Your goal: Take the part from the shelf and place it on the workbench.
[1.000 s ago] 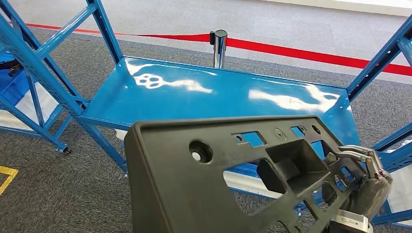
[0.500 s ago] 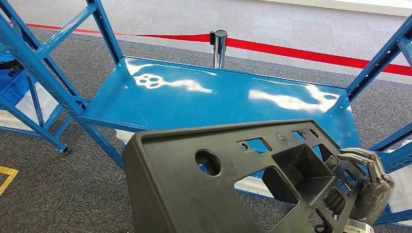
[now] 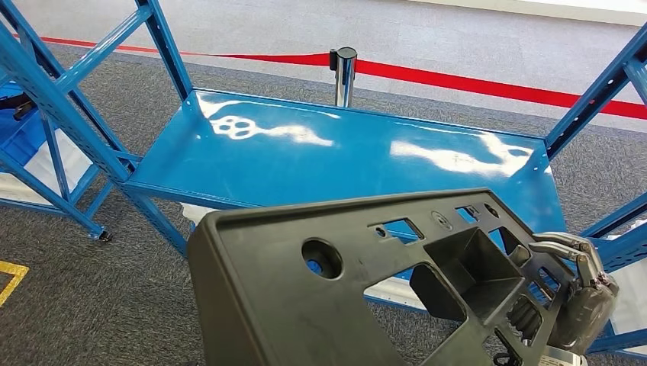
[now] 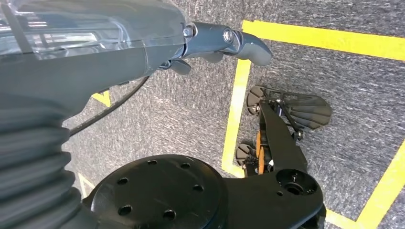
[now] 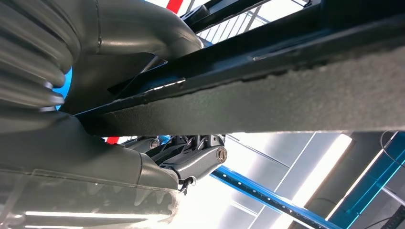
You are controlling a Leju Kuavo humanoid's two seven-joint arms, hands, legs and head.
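Head view: the right hand (image 3: 584, 293) grips the right end of the large black plastic part (image 3: 343, 305), which is lifted and tilted in front of the blue shelf (image 3: 305, 156). Left wrist view: the left hand (image 4: 210, 45) hangs above the carpet and holds nothing, but I cannot tell how far its fingers are apart.

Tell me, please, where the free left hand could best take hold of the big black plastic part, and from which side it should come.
Probably the part's plain left edge, coming from the robot's left side, opposite the right hand that grips the right end. That end is a solid, thick rim without cut-outs, and the part lies tilted and wide, so a second hold there should balance it. The left hand hangs low over the floor.
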